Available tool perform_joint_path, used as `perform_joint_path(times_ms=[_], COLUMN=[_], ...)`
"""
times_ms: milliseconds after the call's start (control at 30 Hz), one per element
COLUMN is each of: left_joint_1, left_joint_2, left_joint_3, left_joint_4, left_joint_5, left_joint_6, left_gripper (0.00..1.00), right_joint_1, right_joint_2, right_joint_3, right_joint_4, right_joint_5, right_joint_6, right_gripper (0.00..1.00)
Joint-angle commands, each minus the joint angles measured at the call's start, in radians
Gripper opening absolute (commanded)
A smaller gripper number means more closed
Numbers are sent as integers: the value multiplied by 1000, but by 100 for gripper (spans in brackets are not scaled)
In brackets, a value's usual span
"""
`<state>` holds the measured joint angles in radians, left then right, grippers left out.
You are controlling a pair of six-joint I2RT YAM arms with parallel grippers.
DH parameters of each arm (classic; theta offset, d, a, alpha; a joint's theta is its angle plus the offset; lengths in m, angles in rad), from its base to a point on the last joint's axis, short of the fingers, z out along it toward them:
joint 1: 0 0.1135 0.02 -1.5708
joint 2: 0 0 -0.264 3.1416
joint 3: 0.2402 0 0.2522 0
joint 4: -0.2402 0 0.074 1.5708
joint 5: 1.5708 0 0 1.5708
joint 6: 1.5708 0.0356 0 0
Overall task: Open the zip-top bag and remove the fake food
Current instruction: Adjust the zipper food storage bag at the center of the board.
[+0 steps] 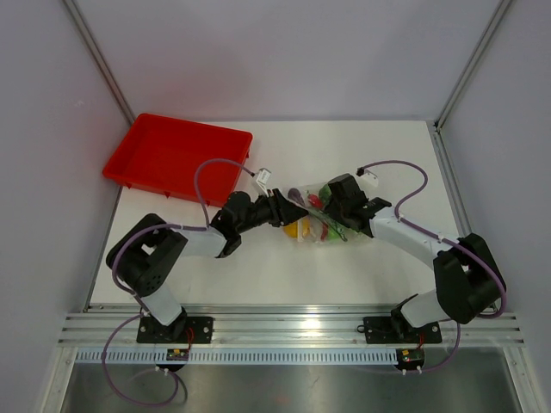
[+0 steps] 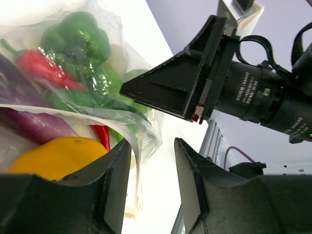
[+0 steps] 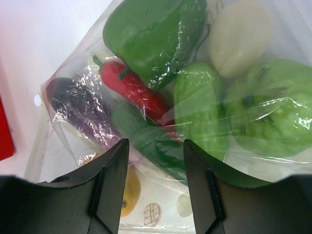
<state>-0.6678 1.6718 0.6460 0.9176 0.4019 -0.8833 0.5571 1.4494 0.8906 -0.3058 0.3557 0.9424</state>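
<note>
The clear, crinkly zip-top bag (image 3: 58, 146) lies flat on the middle of the white table (image 1: 362, 267). The fake food (image 3: 204, 112) is all inside: a green pepper (image 3: 151, 34), a red chili (image 3: 131, 90), a purple eggplant (image 3: 80, 109), a yellow piece (image 2: 53, 156), a pale round piece (image 3: 241, 36) and more green ones.

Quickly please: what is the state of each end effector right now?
Left end effector: open, holding nothing; the zip-top bag edge lies beside one finger.
Right end effector: open above the zip-top bag, gripping nothing.
</note>
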Motion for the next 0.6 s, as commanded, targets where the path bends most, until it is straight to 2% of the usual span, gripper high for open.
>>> perform_joint_path(times_ms=[0,300,433,533,567], left_joint_1=[-4,5,8,13,14], left_joint_2=[-50,-118,-164,-204,-213], left_joint_3=[9,-20,-9,-2,1], left_joint_4=[-22,-118,-250,-372,-400], left_joint_5=[-54,-159,-215,-270,-281], left_joint_6=[43,63,109,122,122], left_gripper=[46,59,65,77,84], right_joint_1=[-6,-5,-5,-5,-6], right_joint_2=[-38,-46,-44,-43,-44], right_joint_3=[-2,-9,-7,-5,-5], right_joint_4=[0,4,7,8,7], right_joint_5=[43,45,35,32,32], right_joint_6=[7,7,1,-5,-7], right_gripper=[56,56,56,56,56])
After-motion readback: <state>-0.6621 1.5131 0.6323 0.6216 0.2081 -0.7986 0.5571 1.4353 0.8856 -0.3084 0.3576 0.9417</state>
